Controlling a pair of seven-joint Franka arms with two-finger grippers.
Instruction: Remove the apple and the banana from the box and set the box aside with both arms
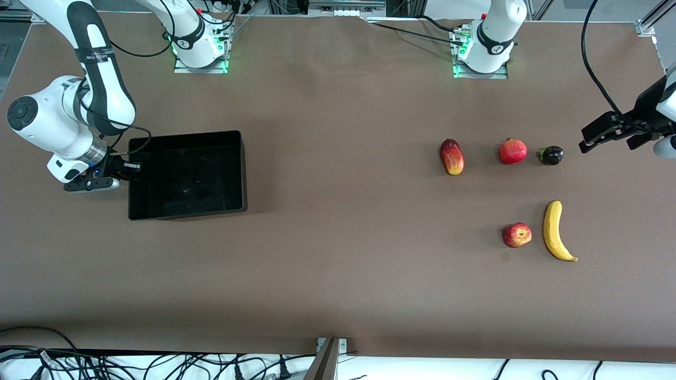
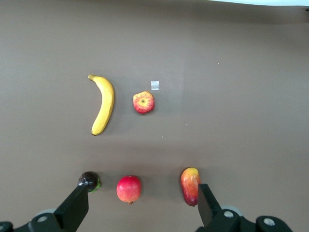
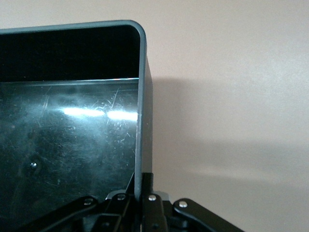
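The box (image 1: 187, 175), a shallow glossy black bin, sits on the table (image 1: 338, 274) toward the right arm's end, with nothing visible inside. The right gripper (image 1: 128, 172) is clamped on its end wall; in the right wrist view the fingers (image 3: 150, 203) pinch the rim, though their parts nearer the hand are partly cut off by the frame's edge. The apple (image 1: 517, 235) and banana (image 1: 555, 230) lie just beside each other toward the left arm's end. Farther from the front camera stand a mango (image 1: 452, 157), a pomegranate (image 1: 513, 151) and a small dark fruit (image 1: 551, 155) that is hard to identify. The left gripper (image 1: 594, 138) hangs in the air with jaws spread wide, holding nothing, its arm mostly out of frame.
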